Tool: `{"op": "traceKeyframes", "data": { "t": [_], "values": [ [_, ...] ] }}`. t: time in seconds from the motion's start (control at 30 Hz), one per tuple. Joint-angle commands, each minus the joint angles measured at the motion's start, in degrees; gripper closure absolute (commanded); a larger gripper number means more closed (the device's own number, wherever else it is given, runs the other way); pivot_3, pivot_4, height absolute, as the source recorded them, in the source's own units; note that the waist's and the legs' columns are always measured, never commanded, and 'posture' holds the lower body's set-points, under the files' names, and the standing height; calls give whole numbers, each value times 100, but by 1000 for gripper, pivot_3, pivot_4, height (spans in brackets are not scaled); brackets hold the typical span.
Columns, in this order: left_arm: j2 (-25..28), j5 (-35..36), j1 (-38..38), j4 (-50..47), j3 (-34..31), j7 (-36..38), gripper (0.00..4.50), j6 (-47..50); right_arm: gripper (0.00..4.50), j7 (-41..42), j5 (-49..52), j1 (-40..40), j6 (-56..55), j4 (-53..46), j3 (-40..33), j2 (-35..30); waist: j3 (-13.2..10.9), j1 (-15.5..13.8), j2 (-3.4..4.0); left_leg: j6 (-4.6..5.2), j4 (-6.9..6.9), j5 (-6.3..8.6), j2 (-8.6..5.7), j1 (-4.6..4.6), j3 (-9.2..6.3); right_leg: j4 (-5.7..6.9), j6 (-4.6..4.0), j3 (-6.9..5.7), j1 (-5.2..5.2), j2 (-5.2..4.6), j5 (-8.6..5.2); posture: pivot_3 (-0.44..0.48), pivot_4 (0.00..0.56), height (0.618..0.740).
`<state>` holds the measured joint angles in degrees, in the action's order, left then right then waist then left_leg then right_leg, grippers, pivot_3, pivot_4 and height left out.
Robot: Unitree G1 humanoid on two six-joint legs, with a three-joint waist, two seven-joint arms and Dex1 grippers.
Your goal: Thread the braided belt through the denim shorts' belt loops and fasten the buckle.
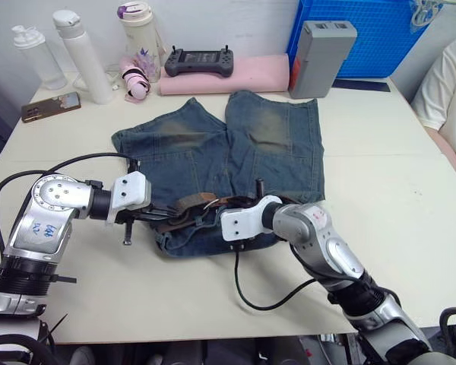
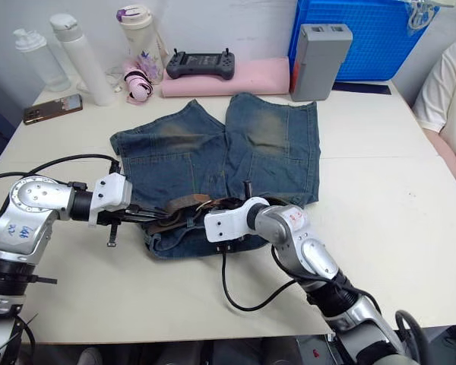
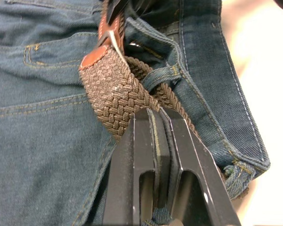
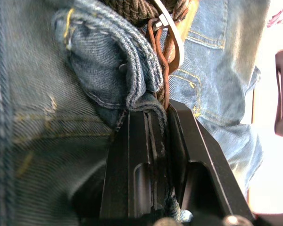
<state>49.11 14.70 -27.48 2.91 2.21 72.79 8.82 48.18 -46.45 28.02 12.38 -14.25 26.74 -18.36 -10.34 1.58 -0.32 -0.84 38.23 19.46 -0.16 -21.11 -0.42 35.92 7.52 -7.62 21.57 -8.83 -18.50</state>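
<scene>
Working at shorts (image 1: pixel 220 152) waistband: head view, L gripper (image 1: pixel 161 215) & R gripper (image 1: pixel 213 211) are meeting over belt (image 1: pixel 188 204) there. L wrist: pinching belt webbing by buckle (image 3: pixel 117 43). R wrist: clamping waistband fold beside belt. Advice: keep denim taut, feed slowly.

A white table (image 1: pixel 410 205) carries the clutter along its far edge. At the far left stand a clear bottle (image 1: pixel 38 57), a tall white bottle (image 1: pixel 83 57) and a purple-lidded tumbler (image 1: pixel 140 34). A phone (image 1: pixel 51 106) lies flat near them. A pink headset (image 1: pixel 134 80) sits beside the tumbler. A dark controller (image 1: pixel 199 61) rests on a pink pad (image 1: pixel 243 74). A grey box (image 1: pixel 321 47) leans against a blue crate (image 1: pixel 372 34). A person's arm (image 1: pixel 448 84) shows at right.
</scene>
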Motion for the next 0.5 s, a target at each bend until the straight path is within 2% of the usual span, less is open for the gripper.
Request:
{"op": "traceKeyframes", "data": {
  "t": [0.03, 0.13, 0.17, 0.23, 0.5],
  "values": [
    [-44, 168, 12, -238, -177, -106, 4500, 70, 4043, 140, -220, -264, 230, -282, 339, 89, 0, -2, 0, 0, 0, 0, 0, 0, 1, 0, 0, 1, 0, 0, 0, 0, 150, 714],
    [-63, 184, 6, -259, -168, -158, 4500, 112, 2858, 205, -332, -338, 429, -372, 433, 173, 0, -1, 0, -2, -1, 1, 0, 0, -5, 2, 0, 2, 0, 2, 0, 0, 150, 714],
    [-67, 184, 5, -260, -162, -168, 4500, 121, 2251, 190, -377, -324, 434, -390, 443, 171, 0, -1, 0, -3, 0, 2, 0, 1, -4, 1, 0, 3, 0, 2, 0, 0, 150, 714],
    [-71, 183, 5, -267, -151, -184, 4500, 133, 1518, 238, -446, -296, 451, -506, 432, 130, 0, -1, -1, -3, 0, 2, 0, 1, -4, 1, 0, 3, 0, 2, 0, 0, 150, 714],
    [-77, 173, -37, -245, -134, -236, 4500, 184, 1518, 667, -808, -263, 860, -1183, 283, 136, 0, -16, -1, -7, 2, 4, 2, -6, -7, 0, -1, 4, 4, 6, -1, 0, 150, 714]
  ]
}}
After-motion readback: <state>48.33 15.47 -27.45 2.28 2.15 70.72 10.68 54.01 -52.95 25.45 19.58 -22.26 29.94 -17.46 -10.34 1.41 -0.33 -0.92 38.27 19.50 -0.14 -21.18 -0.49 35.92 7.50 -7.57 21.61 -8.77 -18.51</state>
